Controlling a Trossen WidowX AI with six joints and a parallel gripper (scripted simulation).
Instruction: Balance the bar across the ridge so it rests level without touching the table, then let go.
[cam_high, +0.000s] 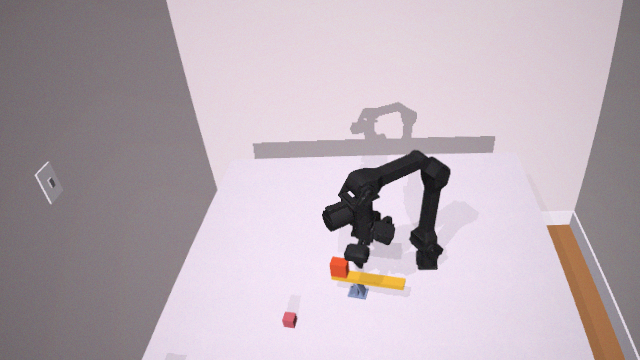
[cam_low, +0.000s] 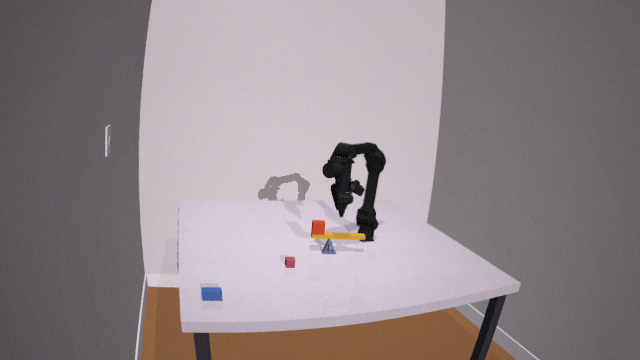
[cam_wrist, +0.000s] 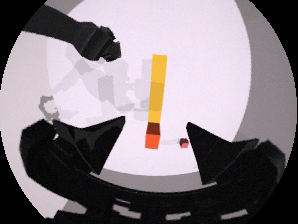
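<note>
Yellow bar (cam_low: 340, 236) sits across the blue ridge (cam_low: 328, 246), looks level in the exterior view, both ends off the table (cam_low: 425, 270). Orange block (cam_low: 318, 227) rides on one end, and the ridge sits well toward that end, not mid-bar, so I'd judge the mass is lopsided and the balance point narrow. Bar reads as rigid and light, and a nudge would likely tip it. If it needs re-gripping, take it across the narrow width right over the ridge, next to the block. Gripper (cam_wrist: 154, 137) is spread wide, nothing in it, hanging above the block end, clear of the bar, pointing straight down; elbow is high, base behind the bar's far end. Small red cube (cam_low: 290, 262) and blue block (cam_low: 211, 293) lie well apart, not involved.
</note>
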